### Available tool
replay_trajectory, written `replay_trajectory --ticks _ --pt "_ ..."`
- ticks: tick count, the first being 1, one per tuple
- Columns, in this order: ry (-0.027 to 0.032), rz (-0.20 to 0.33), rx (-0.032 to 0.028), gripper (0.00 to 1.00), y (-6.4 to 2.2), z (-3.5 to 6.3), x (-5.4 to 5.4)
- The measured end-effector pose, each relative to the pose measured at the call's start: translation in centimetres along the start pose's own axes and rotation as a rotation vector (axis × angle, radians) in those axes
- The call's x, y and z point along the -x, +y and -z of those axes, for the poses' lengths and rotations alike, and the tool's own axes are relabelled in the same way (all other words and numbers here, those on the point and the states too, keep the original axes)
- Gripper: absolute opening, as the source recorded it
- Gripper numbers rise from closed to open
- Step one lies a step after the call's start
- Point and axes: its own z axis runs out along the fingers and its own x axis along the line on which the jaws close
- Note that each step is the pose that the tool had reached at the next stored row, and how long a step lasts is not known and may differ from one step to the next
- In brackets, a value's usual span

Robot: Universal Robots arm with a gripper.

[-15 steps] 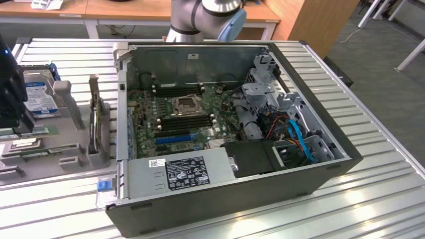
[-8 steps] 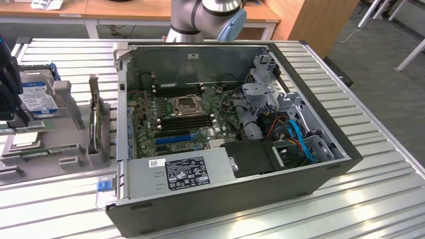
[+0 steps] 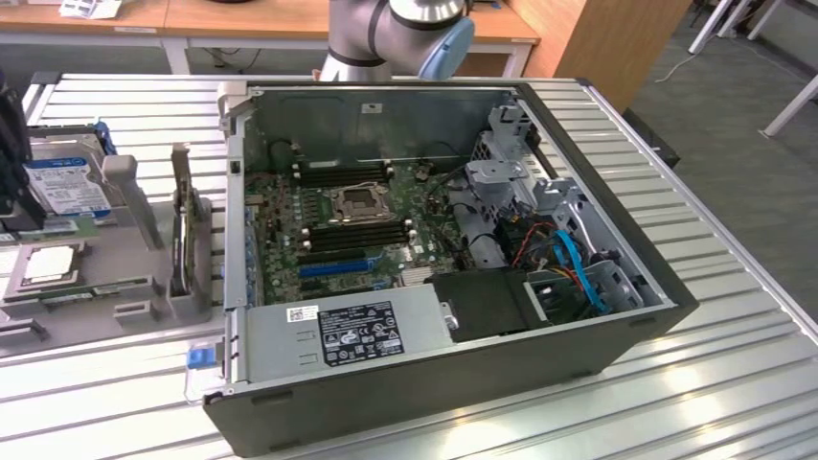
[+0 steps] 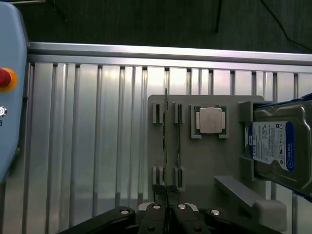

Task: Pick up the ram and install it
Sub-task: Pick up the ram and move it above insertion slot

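The black fingers [image 4: 155, 222] are sitting closed on the green ram stick, and are hanging well above the flat grey holding fixture [image 4: 204, 161], apart from everything on it. Straight out from them, the long, thin green ram stick [image 4: 165, 141] is held clear of the fixture's slotted posts. To the wrist camera it is showing as little more than a dark line, running in line with the seam between the fingers. Just beside it a second thin line is crossing the neighbouring pair of posts; it may be another stick, though edge-on I cannot tell. Next along the fixture, the square silver processor chip [image 4: 209, 119] is lying flat in its own recess. Beyond that, the silver hard drive with a blue label [image 4: 275, 144] is sitting in a bracket at the fixture's end. The fixture is resting on the ribbed aluminium bench [image 4: 87, 146]. In the exterior view it is lying to the exterior view's left of the dark grey open computer case [image 3: 422, 407]. That case is lying on its side on the bench with the large green motherboard [image 3: 422, 182] facing up inside. The silver and pale blue robot arm [image 3: 383, 29] is rising behind the case's far wall.
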Motion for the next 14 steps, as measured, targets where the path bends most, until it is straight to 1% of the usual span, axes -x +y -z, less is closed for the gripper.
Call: replay_trajectory --ticks 14 --pt "0.0000 0.000 0.0001 0.11 0.10 3.16 0.1"
